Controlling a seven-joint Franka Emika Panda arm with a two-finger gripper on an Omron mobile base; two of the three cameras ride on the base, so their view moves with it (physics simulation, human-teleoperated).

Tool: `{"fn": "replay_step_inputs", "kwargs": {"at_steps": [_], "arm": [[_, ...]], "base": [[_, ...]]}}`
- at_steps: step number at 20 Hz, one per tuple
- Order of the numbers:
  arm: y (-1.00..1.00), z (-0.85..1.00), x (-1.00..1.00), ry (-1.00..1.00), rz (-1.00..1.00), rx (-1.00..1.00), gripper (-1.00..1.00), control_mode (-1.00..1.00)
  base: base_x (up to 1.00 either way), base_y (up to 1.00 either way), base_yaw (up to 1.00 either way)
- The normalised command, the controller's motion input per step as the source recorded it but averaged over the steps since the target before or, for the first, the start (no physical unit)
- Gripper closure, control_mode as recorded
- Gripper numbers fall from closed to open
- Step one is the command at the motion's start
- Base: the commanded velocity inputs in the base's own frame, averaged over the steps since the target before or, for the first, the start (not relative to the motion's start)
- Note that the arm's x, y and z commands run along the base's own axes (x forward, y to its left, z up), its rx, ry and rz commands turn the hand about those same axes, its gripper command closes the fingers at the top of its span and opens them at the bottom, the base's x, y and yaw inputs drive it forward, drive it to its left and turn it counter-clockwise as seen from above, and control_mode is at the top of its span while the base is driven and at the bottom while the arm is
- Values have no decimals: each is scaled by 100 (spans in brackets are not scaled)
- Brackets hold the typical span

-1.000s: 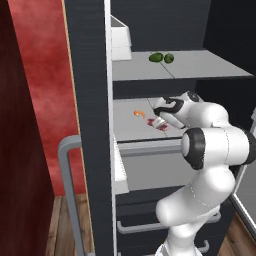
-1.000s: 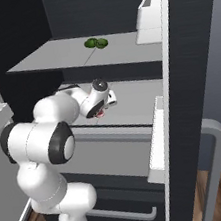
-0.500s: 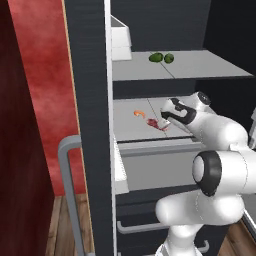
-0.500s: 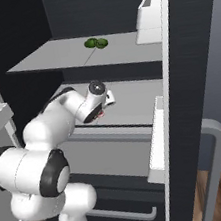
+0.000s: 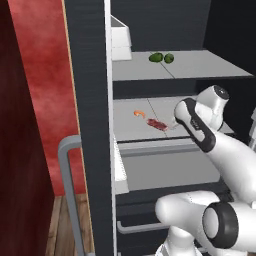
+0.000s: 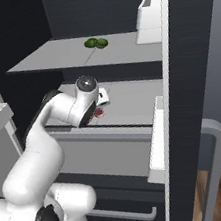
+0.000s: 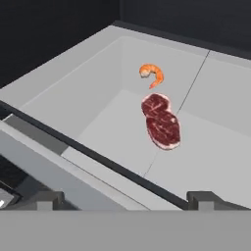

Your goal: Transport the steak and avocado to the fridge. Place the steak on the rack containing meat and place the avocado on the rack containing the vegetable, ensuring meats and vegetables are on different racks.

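On the rack containing meat:
steak: flat, just beside the meat
gripper: open, empty, near the steak

From the right base view the steak is mostly tucked behind the arm's white wrist, just a red sliver peeking out, and the gripper itself is hidden by the arm. On the upper shelf, two green lumps sit too small to tell apart. The fridge runs off the frame's top.
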Motion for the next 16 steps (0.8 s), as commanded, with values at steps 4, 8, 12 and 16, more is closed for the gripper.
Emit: {"fn": "replay_step_inputs", "kwargs": {"at_steps": [4, 8, 12, 16], "arm": [[0, 6, -100, -4, 0, 0, -100, -100], [0, 16, -100, -3, 0, 0, -100, -100], [0, 87, -100, 2, -2, 0, -100, -100], [0, 100, -99, 11, -4, 0, -100, -100]], "base": [[0, 0, 0], [0, 0, 0], [0, 0, 0], [0, 0, 0]]}}
